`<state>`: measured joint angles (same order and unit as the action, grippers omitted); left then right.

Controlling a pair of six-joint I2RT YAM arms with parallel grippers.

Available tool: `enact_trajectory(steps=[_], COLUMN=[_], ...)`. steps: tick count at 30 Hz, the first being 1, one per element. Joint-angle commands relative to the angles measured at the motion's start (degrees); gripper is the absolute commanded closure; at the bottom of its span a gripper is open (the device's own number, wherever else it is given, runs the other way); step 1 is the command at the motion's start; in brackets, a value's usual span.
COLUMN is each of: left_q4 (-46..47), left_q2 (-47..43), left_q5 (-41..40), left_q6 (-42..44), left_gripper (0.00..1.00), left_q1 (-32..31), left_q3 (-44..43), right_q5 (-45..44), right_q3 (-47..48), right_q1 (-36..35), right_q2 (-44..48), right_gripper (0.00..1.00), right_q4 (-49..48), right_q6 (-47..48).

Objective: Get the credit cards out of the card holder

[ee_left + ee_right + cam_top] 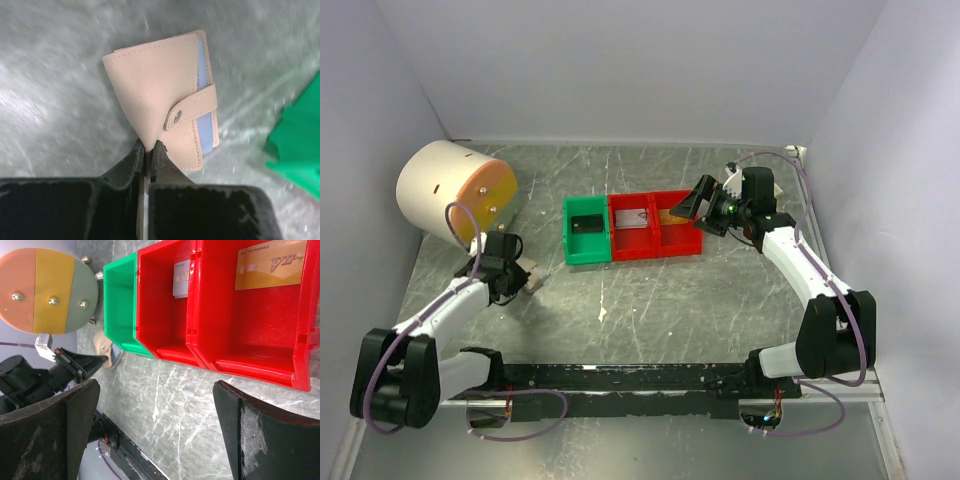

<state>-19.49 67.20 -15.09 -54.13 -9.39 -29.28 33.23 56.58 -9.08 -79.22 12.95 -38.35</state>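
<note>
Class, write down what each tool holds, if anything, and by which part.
The left tool pinches the closed card holder by one corner of its tan cover, on the fold side. The right tool is open and holds nothing.

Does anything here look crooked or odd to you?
Only the card holder: the left gripper pinches it by one edge, so its tan cover looks bowed, with the tab snapped shut. The bins stand in a neat row.
</note>
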Motion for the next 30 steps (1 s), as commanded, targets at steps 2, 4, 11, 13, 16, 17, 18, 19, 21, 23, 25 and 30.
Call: enact_trajectory(steps=[2,4,11,13,16,17,18,19,21,23,25,30], left_q4=[-8.43,-9.27,-18.89,-21.36,-23.33,-24.03,-24.93,-26.13,-26.93,-27.50,-28.05,-33.38], left_q2=[-6.30,-8.38,-15.45,-18.54,-22.14,-22.73,-23.46,-23.82,-24.60,-25.19,-25.72,-28.07], left_q5=[12.35,14.79,10.13,7.70,5.72,5.04,4.35,3.50,1.74,0.33,-0.57,-3.23], left_q6=[-1.05,-4.08,-11.64,-12.23,-14.58,-15.61,-16.64,-17.77,-19.23,-20.51,-21.64,-25.04], left_gripper=[0.91,0.88,0.34,0.19,0.17,0.18,0.18,0.20,0.23,0.29,0.35,0.39], left_q1=[-8.01,-15.25,-28.27,-28.57,-28.56,-28.57,-28.54,-28.54,-28.56,-28.54,-28.58,-28.52], left_q3=[4.48,6.15,4.49,3.06,1.14,0.55,0.16,0.02,0.12,0.42,0.65,-1.67], right_q5=[1.79,2.32,-0.56,-2.14,-5.08,-6.36,-8.19,-10.06,-13.34,-16.04,-17.88,-24.88], right_q3=[1.10,1.44,4.02,3.26,1.18,0.32,-0.58,-0.81,-0.32,0.44,3.07,8.27], right_q1=[-1.43,-3.23,-15.13,-19.48,-26.25,-28.41,-30.65,-32.87,-37.36,-41.49,-45.31,-51.30], right_q2=[-0.35,-0.85,-2.21,-1.73,-1.63,-1.94,-2.51,-3.11,-4.83,-7.42,-10.29,-17.49], right_gripper=[0.02,0.02,0.04,0.08,0.16,0.19,0.22,0.25,0.35,0.40,0.47,0.53], right_q4=[-3.27,-3.82,0.46,0.23,-1.45,-1.89,-2.00,-2.23,-2.64,-2.62,-2.86,-0.70], right_q6=[-0.44,0.41,7.52,8.04,6.99,6.27,5.55,5.07,4.30,2.88,1.83,1.21])
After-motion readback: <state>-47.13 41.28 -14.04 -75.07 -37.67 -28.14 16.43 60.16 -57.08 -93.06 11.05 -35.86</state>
